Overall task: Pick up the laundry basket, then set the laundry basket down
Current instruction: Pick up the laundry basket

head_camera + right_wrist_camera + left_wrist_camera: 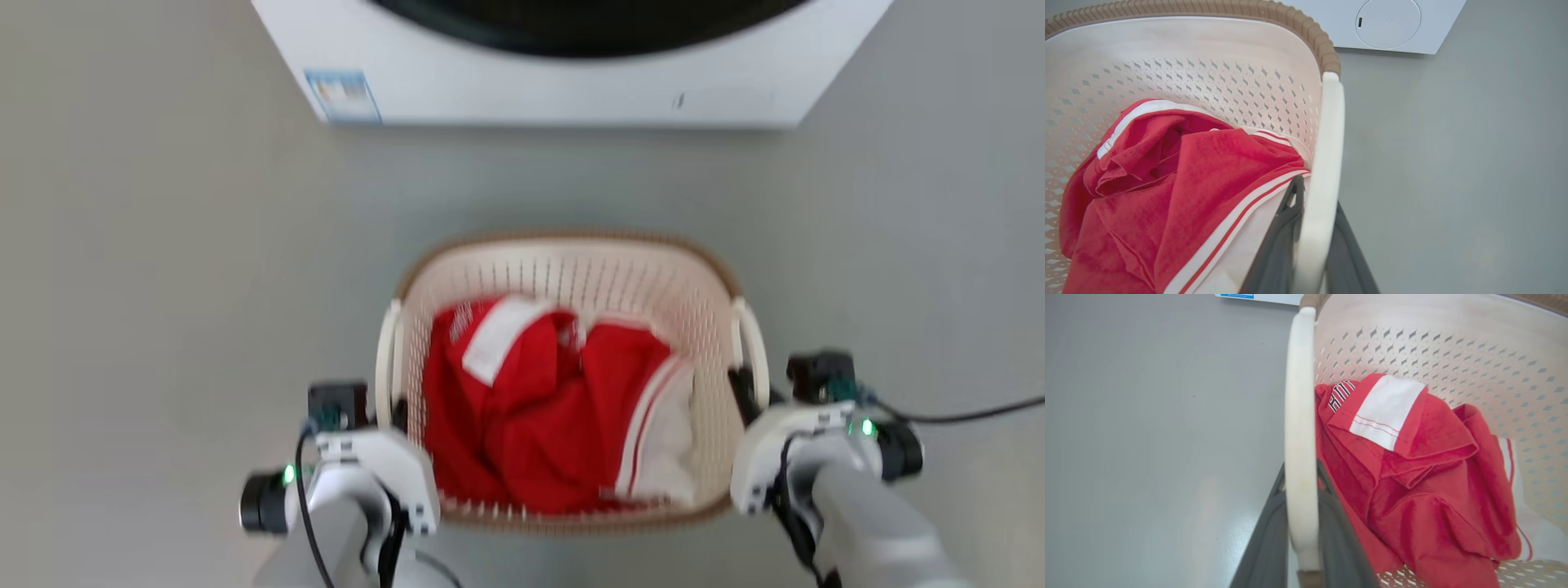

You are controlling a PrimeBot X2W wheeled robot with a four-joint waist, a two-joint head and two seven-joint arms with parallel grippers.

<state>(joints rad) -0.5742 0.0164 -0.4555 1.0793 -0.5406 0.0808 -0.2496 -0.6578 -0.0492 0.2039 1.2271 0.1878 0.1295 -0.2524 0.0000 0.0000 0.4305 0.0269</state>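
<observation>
The laundry basket at centre frame is smooth cream plastic, perforated — its rim brown, moulded to a woven look. The garment inside is soft, matt red-and-white cloth. The floor is smooth grey with faint sheen; the washing machine at top, glossy white.

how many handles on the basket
2. The left handle sits on the laundry basket's left side, pinched by the left gripper; the right handle on its right side, pinched by the right gripper. None looks hidden.
</observation>
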